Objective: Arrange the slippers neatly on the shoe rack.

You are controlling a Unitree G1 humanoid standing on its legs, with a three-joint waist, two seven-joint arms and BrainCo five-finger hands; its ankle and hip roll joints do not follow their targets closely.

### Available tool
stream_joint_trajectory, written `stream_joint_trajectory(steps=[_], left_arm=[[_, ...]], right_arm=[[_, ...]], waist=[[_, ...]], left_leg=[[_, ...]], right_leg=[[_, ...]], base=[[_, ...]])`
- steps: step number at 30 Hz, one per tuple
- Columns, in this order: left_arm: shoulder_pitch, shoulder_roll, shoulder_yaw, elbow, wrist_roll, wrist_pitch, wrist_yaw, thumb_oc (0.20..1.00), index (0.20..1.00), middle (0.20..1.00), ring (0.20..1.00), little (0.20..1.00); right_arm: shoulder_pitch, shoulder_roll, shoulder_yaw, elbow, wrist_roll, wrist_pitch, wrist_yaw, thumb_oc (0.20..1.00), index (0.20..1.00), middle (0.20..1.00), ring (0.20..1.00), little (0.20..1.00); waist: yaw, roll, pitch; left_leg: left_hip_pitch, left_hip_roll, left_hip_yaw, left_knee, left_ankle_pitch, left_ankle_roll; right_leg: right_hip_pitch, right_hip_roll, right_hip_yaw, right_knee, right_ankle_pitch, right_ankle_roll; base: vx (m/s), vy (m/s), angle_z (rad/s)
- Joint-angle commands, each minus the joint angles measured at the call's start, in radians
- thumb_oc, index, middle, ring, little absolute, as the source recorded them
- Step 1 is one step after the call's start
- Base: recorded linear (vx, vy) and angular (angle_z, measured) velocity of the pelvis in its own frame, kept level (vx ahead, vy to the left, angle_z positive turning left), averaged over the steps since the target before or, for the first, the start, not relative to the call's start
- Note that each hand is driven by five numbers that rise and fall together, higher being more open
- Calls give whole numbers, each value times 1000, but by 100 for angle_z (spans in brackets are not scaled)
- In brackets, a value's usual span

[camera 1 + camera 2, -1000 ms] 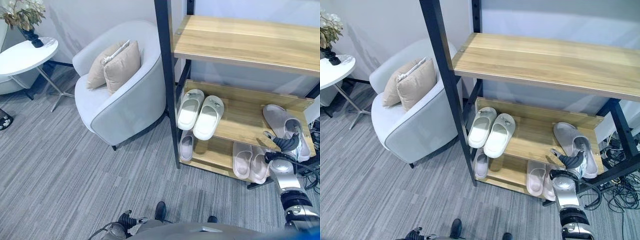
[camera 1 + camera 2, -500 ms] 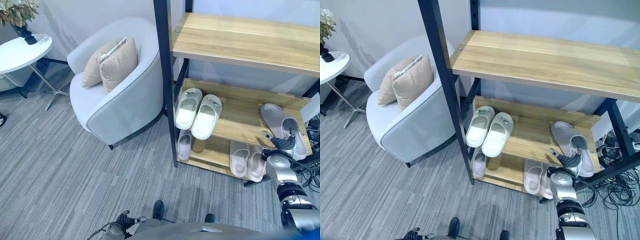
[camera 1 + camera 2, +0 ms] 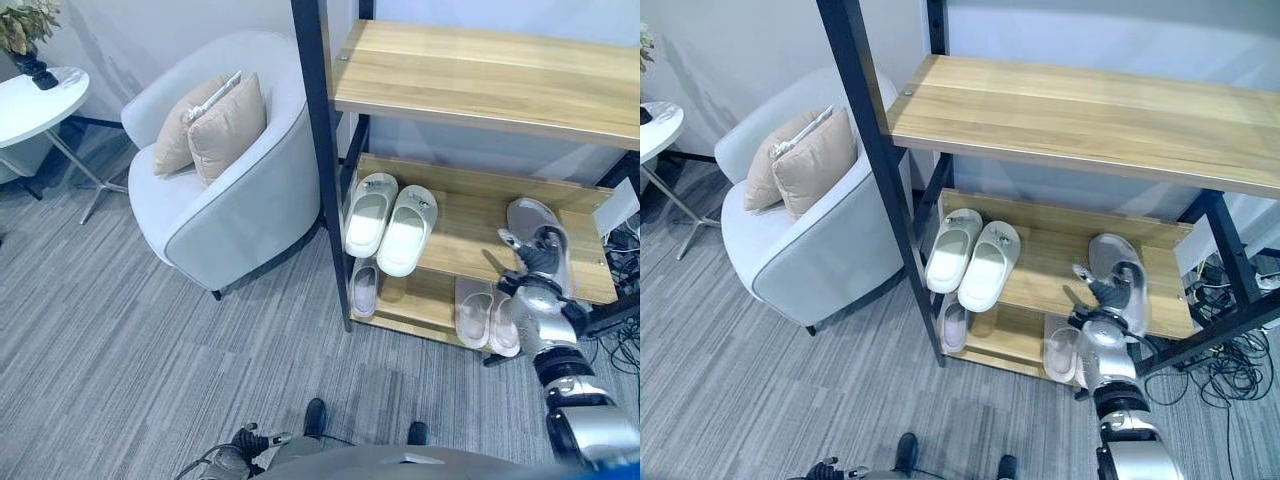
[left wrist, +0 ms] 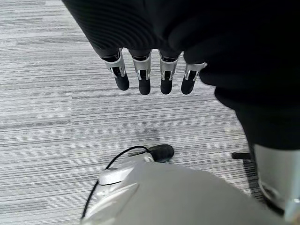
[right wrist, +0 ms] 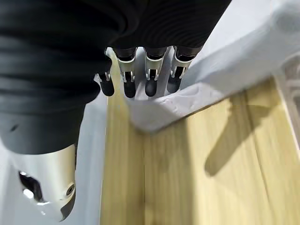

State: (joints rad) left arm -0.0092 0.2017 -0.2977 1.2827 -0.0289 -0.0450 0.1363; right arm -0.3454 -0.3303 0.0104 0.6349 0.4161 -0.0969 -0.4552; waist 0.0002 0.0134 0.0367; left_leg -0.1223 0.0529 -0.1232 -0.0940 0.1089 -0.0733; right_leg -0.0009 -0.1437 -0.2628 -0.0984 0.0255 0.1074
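The shoe rack (image 3: 470,85) dominates this corner — black metal uprights carrying pale wooden shelves, the top one bare, the middle and bottom ones holding slippers. Left of it sits a grey armchair (image 3: 215,215) with two beige cushions (image 3: 215,125), and beyond that a small white side table (image 3: 40,95) with a plant; the floor is striped grey carpet (image 3: 120,350).

On the middle shelf a white pair (image 3: 392,218) lies side by side and tidy near the left upright. Below, a single pale slipper (image 3: 364,288) sits at the left end and a pinkish pair (image 3: 485,315) at the right.

The grey slippers (image 3: 532,222) are on the right of the middle shelf, and the right hand (image 3: 1110,297) is over them with its fingers (image 5: 149,77) pointing nearly sideways, touching the edge of one slipper — not curled round it. These look like moulded foam: light, a bit springy, stiff enough to slide in one piece on smooth wood. I'd judge a push at the heel, or a pinch on the strap, the safest hold.

The left hand (image 4: 150,70) hangs low over the carpet, fingers straight and holding nothing.
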Motion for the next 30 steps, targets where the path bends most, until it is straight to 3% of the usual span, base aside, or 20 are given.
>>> stream_joint_trajectory(steps=[1,7,10,17,20,24,27,30], left_arm=[[-66,-21,-11,100,-5,2,8,1000,1000,1000,1000,1000],[-60,-11,-8,104,6,1,-1,1000,1000,1000,1000,1000],[-50,-4,1,108,15,-7,-3,1000,1000,1000,1000,1000],[-49,13,4,105,29,-15,-4,1000,1000,1000,1000,1000],[-42,11,4,108,33,-17,-13,1000,1000,1000,1000,1000],[-39,12,-2,107,48,-30,-27,1000,1000,1000,1000,1000],[-36,14,11,106,80,-36,-35,1000,1000,1000,1000,1000],[-40,21,17,100,117,-46,-28,1000,1000,1000,1000,1000]], right_arm=[[-39,-28,-16,15,16,-56,28,1000,1000,1000,1000,1000],[-39,-25,-3,55,50,-56,71,1000,1000,1000,1000,1000],[-43,-10,-34,59,108,-114,94,1000,1000,1000,1000,1000],[-48,-34,-47,7,156,-165,132,1000,1000,1000,1000,1000],[-57,-69,-41,-17,116,-156,144,1000,1000,1000,1000,1000],[-62,-153,-49,-21,-22,-143,128,1000,1000,1000,1000,1000],[-33,-254,-50,-50,-303,-97,59,1000,1000,1000,1000,1000],[-3,-330,-75,-100,-478,-57,3,1000,1000,1000,1000,1000]], waist=[[27,-37,10],[30,-41,12],[35,-40,14],[35,-43,15],[31,-44,15],[29,-46,12],[31,-46,12],[31,-47,14]], left_leg=[[33,-10,7,7,-119,-4],[38,-11,11,7,-122,-3],[41,-13,10,7,-123,-2],[47,-12,15,7,-126,-2],[50,-9,19,7,-126,-2],[52,-6,20,7,-127,-2],[53,-6,18,7,-129,-1],[52,-7,12,7,-132,0]], right_leg=[[27,-32,-11,11,-36,41],[28,-36,-12,11,-33,43],[31,-37,-13,11,-35,43],[39,-36,-12,11,-35,44],[40,-35,-9,11,-35,42],[40,-32,-10,11,-38,42],[44,-31,-14,11,-42,44],[48,-27,-19,11,-45,44]], base=[[0,0,0],[0,0,0],[0,0,0],[0,0,0],[0,0,0],[0,0,0],[0,0,0],[7,-7,-1]])
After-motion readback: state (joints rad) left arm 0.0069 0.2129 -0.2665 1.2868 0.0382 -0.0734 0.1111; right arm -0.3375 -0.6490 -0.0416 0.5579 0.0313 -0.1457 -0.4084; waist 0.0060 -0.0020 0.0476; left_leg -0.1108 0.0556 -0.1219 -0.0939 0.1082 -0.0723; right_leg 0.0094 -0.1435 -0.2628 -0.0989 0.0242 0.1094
